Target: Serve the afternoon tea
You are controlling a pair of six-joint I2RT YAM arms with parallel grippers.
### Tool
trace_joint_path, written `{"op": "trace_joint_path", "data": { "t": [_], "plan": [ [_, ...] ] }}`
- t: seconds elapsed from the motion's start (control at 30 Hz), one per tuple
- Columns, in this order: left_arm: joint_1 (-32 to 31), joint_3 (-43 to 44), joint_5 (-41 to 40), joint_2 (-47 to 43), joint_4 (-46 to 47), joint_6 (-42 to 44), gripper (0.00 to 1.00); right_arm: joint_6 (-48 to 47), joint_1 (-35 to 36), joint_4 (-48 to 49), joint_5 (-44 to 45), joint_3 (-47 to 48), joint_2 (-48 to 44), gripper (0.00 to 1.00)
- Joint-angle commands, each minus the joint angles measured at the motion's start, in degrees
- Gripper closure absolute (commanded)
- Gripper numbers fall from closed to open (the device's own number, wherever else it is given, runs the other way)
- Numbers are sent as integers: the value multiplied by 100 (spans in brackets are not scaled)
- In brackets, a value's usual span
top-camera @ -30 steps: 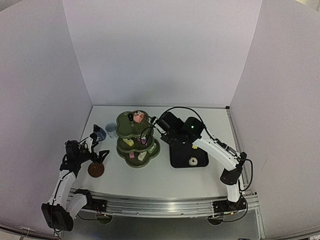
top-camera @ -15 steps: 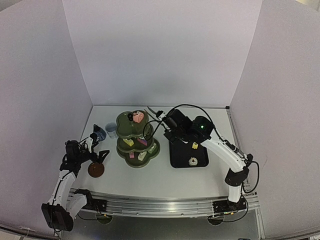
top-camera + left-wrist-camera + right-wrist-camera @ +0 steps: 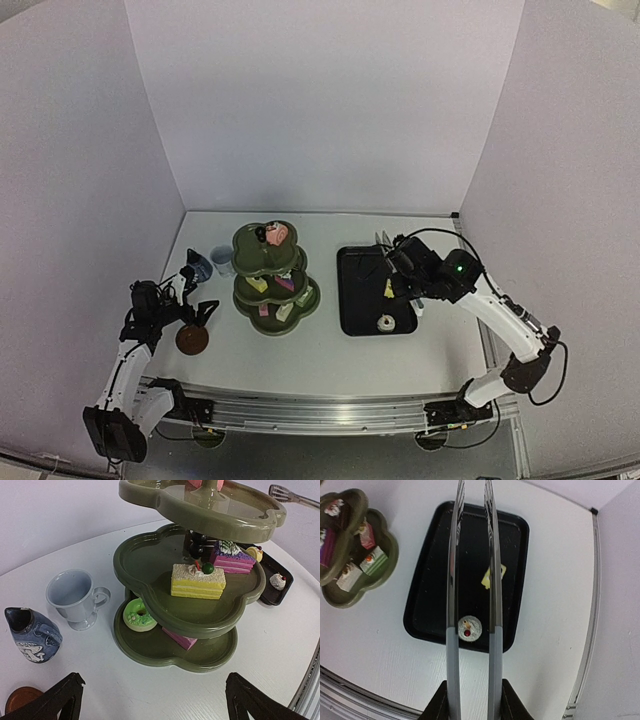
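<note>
**Metal tongs (image 3: pixel 452 580) held over the tray (image 3: pixel 432 585)**

The right gripper (image 3: pixel 474 700) was clamped on the tongs, whose two arms stood slightly apart above the black tray. A white pastry (image 3: pixel 469 628) and a yellow pastry (image 3: pixel 493 575) lay on the tray. At the near left the left gripper (image 3: pixel 152 682) hung with jaws wide apart, holding nothing, beside a brown disc (image 3: pixel 192 340). Just beyond stood the blue jug (image 3: pixel 30 630) and the white cup (image 3: pixel 72 592). To their right was the dark green stand (image 3: pixel 145 565), with pastries (image 3: pixel 197 580) on every tier. All rested on a white table (image 3: pixel 320 355) enclosed by plain pale walls (image 3: pixel 320 100) at left, far and right.

White table (image 3: pixel 320 360), plain pale walls (image 3: pixel 320 100) on three sides, even light
</note>
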Motion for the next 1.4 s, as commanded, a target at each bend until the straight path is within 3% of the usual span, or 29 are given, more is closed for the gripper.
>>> {"op": "trace_joint_path", "data": {
  "t": [0.0,0.2,0.4,0.83,1.37],
  "plan": [
    [-20,18,104,-45,150,-63,0,832,-312,56,-591,-1030,-394,73],
    [-20,-21,115,-67,189,-55,0,965,-814,221,-1221,-2410,-774,72],
    [-17,-30,109,-98,180,-41,0,726,-1171,713,-1806,-2990,-738,71],
    [-20,9,64,-73,154,0,0,-99,-1485,1186,-1976,-2809,145,69],
    [-20,44,56,15,163,19,0,-599,-1550,1383,-1676,-2754,394,67]
  ]
}}
